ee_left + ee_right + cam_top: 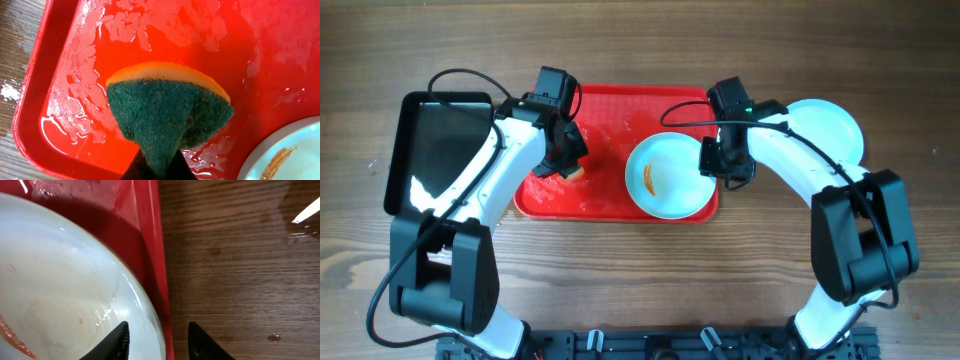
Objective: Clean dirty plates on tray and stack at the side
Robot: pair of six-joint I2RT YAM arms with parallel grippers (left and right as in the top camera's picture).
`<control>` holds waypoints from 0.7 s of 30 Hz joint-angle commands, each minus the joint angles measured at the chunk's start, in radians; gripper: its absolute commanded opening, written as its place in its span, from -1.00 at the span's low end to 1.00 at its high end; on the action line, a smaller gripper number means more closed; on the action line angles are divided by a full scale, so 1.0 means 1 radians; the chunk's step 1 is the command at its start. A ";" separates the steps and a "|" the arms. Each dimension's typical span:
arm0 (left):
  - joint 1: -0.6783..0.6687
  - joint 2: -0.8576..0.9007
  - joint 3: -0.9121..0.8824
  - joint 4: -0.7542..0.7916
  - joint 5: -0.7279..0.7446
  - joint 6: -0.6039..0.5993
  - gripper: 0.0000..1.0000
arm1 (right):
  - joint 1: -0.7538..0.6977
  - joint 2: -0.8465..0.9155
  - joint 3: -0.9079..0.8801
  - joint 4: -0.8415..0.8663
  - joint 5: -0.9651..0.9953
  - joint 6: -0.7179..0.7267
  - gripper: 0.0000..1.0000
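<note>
A pale plate with an orange smear lies at the right end of the red tray. My left gripper is shut on a green and yellow sponge and holds it above the wet tray floor, left of the plate. My right gripper is open. It straddles the plate's right rim and the tray's rim, one finger over the plate and one over the table. Another pale plate lies on the table to the right.
A smaller black tray lies left of the red tray, under my left arm. The red tray floor is wet with foamy streaks. The wooden table right of the tray shows small water drops.
</note>
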 commanded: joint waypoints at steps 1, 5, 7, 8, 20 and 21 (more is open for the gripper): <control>-0.002 -0.008 -0.006 -0.002 -0.014 -0.005 -0.92 | 0.004 0.006 -0.008 0.009 -0.031 0.002 -0.27; -0.002 -0.008 -0.006 -0.002 -0.014 -0.005 -0.92 | 0.004 0.006 0.001 -0.003 -0.030 0.001 -0.35; -0.002 -0.008 -0.006 -0.002 -0.014 -0.005 -0.92 | 0.004 0.006 0.010 -0.013 -0.034 0.001 -0.37; -0.002 -0.008 -0.006 -0.002 -0.014 -0.005 -0.92 | 0.004 0.006 0.011 -0.014 -0.035 0.002 -0.38; -0.002 -0.008 -0.006 -0.002 -0.014 -0.005 -0.92 | 0.005 0.006 0.009 -0.024 -0.079 0.013 -0.40; -0.002 -0.008 -0.006 -0.002 -0.014 -0.005 -0.92 | 0.005 0.006 0.009 -0.024 -0.079 0.021 -0.41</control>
